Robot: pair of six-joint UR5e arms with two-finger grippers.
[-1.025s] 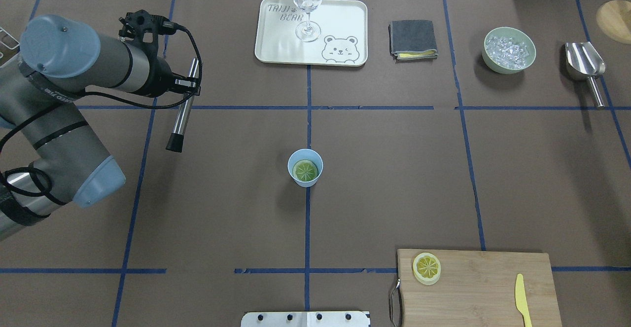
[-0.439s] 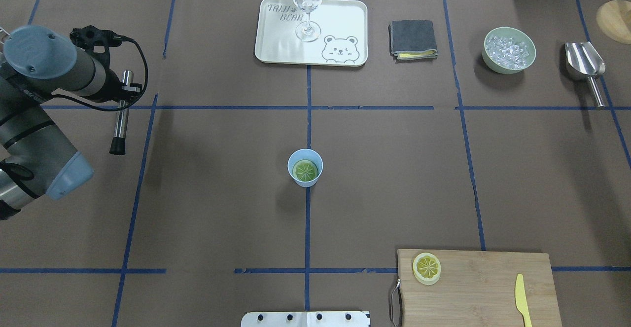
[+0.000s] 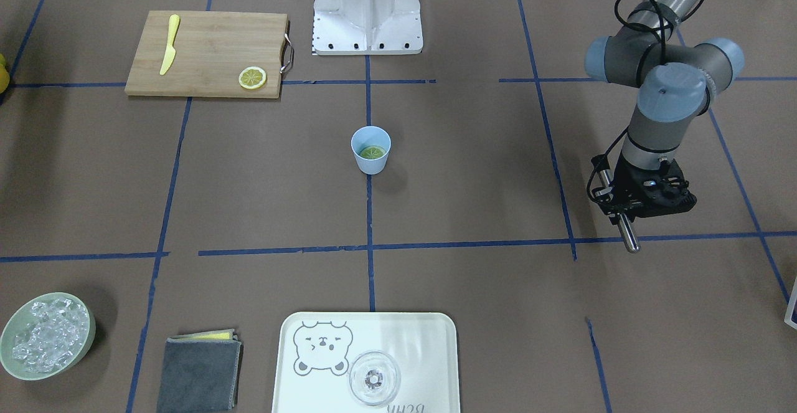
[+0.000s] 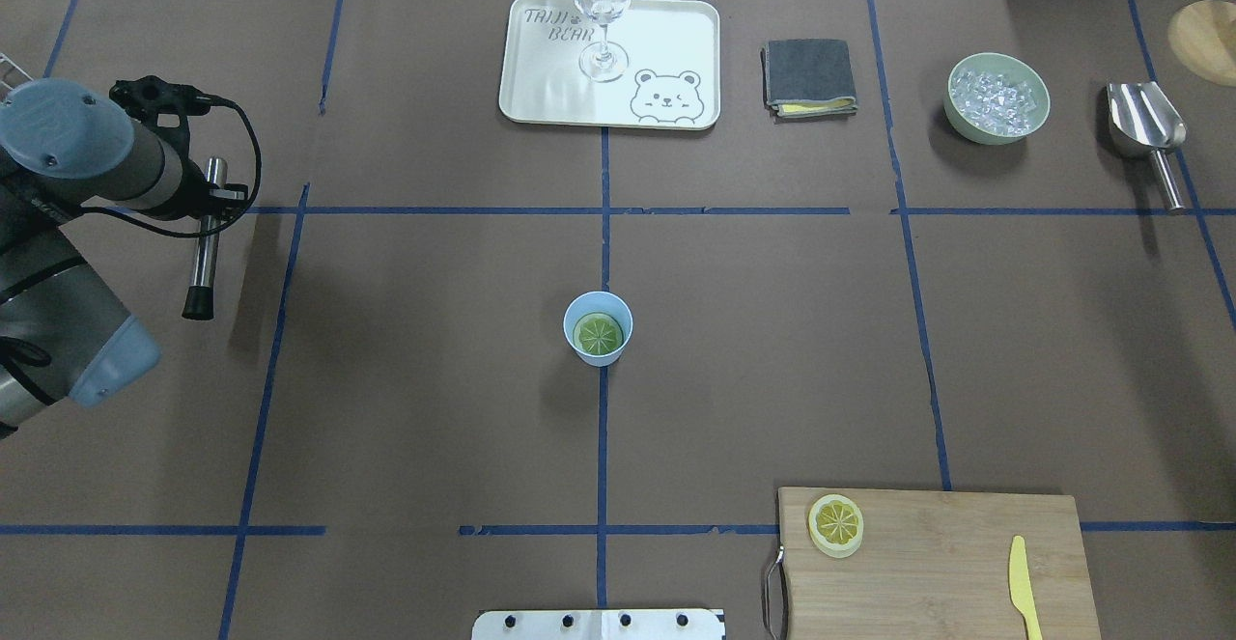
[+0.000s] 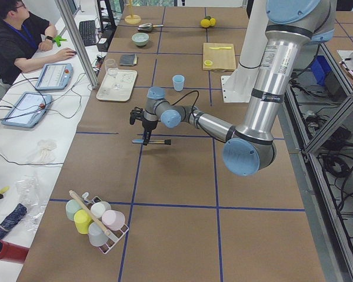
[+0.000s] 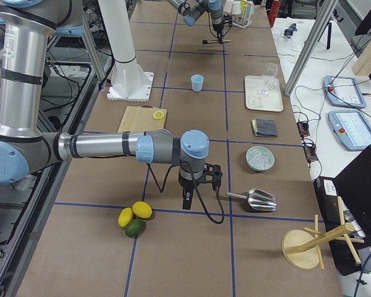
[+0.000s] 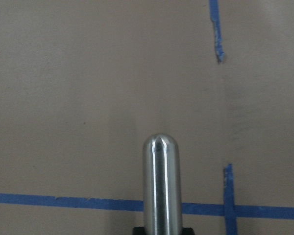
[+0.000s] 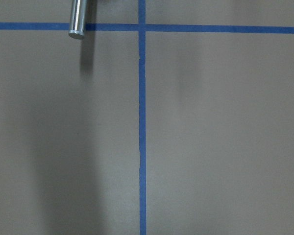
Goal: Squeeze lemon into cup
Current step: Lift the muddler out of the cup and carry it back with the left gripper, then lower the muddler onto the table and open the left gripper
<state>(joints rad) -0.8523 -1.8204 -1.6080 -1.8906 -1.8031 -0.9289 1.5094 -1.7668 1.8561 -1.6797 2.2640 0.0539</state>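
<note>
The light-blue cup [image 4: 572, 316] stands at the table's middle, with a lemon slice [image 4: 598, 333] lying flat inside it; both also show in the front view, the cup [image 3: 370, 162] and the slice [image 3: 373, 151]. My left gripper [image 4: 214, 198] is far to the cup's left, shut on a steel rod [image 4: 205, 244] with a black tip, held level above the table. The rod also shows in the left wrist view [image 7: 160, 186]. My right gripper [image 6: 188, 198] shows only in the exterior right view, low over the table near the scoop; I cannot tell whether it is open or shut.
A second lemon slice [image 4: 836, 522] and a yellow knife [image 4: 1022, 582] lie on the cutting board [image 4: 946, 563]. At the back are a tray [image 4: 666, 41] with a glass [image 4: 602, 3], a grey cloth [image 4: 809, 77], an ice bowl [image 4: 951, 104] and a scoop [image 4: 1147, 128].
My left arm has drawn back to the left with the rod, away from the cup. The cup and the slice in it have not moved.
</note>
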